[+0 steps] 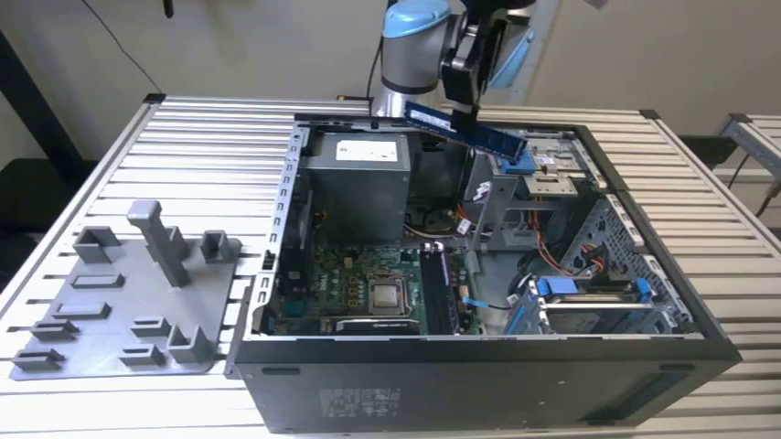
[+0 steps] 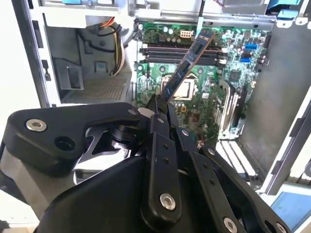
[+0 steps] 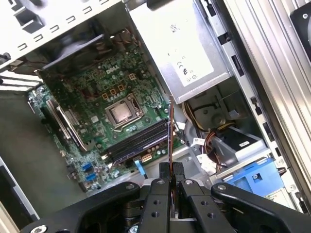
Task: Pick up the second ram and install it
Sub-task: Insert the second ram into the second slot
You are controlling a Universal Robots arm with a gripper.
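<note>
A: So, which step?
B: Carrying. The gripper (image 1: 463,113) pinches the second ram (image 1: 503,140) above the open case (image 1: 488,384), toward the counter's (image 1: 208,137) far edge. Seating probably calls for aligning it over the memory slots (image 2: 160,54).

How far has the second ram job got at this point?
Pick-up looks done: the gripper is shut on the ram, holding it in the air above the open case. In both wrist views the ram hangs over the motherboard, apart from the memory slots. Left: the install, as the ram is not yet in a slot.
</note>
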